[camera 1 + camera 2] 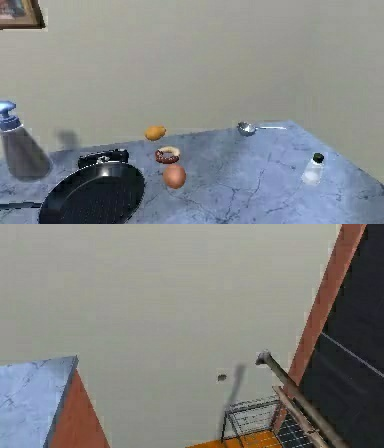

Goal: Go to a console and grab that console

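Note:
A small flat black thing (105, 157), with a shape that fits a game console, lies on the grey marbled countertop (250, 185). It sits toward the forward view's left, just behind the rim of a black frying pan (92, 195).
On the counter are a grey spray bottle (18, 140) at the left, an orange fruit (155, 132), a ring-shaped pastry (168, 154), a brown egg (175, 177), a spoon (250, 127) and a shaker (314, 168). In the arm side view, the counter's corner (35, 394) is lower left and a wire rack (262, 419) stands by a brown door frame (325, 309).

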Available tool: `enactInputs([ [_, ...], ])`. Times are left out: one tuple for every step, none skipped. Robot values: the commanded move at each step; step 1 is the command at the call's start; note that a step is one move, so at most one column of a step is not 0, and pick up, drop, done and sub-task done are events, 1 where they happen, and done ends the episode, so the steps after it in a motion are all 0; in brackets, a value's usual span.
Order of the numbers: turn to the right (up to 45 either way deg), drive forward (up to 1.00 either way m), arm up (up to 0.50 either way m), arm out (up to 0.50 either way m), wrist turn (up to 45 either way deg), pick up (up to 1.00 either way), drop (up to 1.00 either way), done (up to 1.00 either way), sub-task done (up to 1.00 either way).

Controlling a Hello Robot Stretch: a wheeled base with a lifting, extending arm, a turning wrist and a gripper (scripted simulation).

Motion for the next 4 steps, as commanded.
enactInputs([
  [-45.0,0.0,0.0,0.0,0.0,0.0,0.0,0.0,0.0],
  [-45.0,0.0,0.0,0.0,0.0,0.0,0.0,0.0,0.0],
  [-24.0,0.0,0.0,0.0,0.0,0.0,0.0,0.0,0.0],
  [0.0,0.0,0.5,0.0,0.0,0.0,0.0,0.0,0.0],
])
